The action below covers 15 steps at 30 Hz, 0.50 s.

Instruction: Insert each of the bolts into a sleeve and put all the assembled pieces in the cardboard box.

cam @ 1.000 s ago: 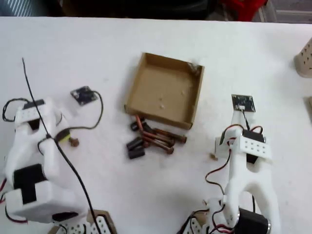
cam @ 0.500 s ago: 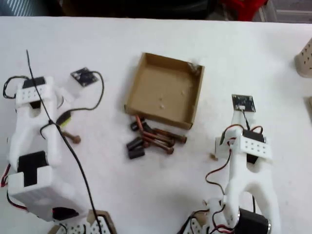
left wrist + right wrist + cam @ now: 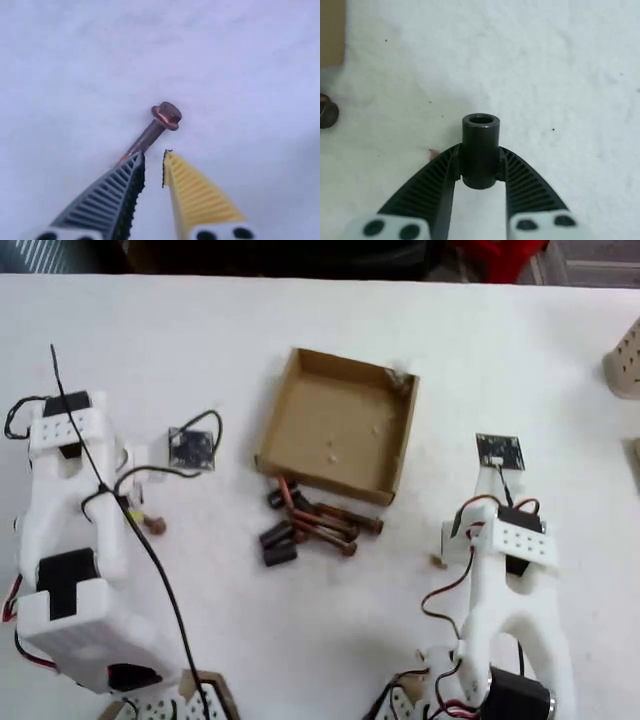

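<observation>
- Copper-coloured bolt lies on the table at the left, well apart from the other parts. Its shank runs in under the grey fingertip of the left gripper. That gripper's fingers stand a narrow slit apart with nothing between them.
- Right gripper is clamped on a black sleeve at the right of the table, with the open bore end facing away from the wrist.
- Cardboard box sits mid-table. The heap of bolts and sleeves lies just beside its near wall. Judging from the box floor, no assembly has been delivered yet.
- Risk: the slit looks barely wider than the shank and sits off to one side of it. Closing from this position would probably nudge the bolt and set it rolling.
- Risk: the sleeve is gripped round its lower half, so a bolt presented off-axis could tilt it or push it out of the grip.
- Unclear: whether the grey fingertip touches the shank, and how much shank lies beneath it.
- Unclear: the number of pieces in the heap, since they overlap.
</observation>
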### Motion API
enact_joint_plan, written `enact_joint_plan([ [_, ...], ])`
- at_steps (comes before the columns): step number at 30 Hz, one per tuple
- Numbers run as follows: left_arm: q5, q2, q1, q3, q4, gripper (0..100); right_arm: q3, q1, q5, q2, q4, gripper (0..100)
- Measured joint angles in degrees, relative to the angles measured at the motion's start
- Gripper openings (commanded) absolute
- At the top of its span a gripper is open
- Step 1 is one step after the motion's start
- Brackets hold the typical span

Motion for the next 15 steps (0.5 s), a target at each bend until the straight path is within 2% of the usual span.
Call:
enact_joint_plan([
  [5, -3.87, 0.0, 0.09, 0.18, -2.29, 14, 1.05, 0.0, 0.0, 0.0, -1.49, 1.7],
  [15, -4.57, 6.51, 0.18, 7.38, -15.91, 14, 1.05, 0.0, 0.0, 0.0, -1.85, 1.7],
])
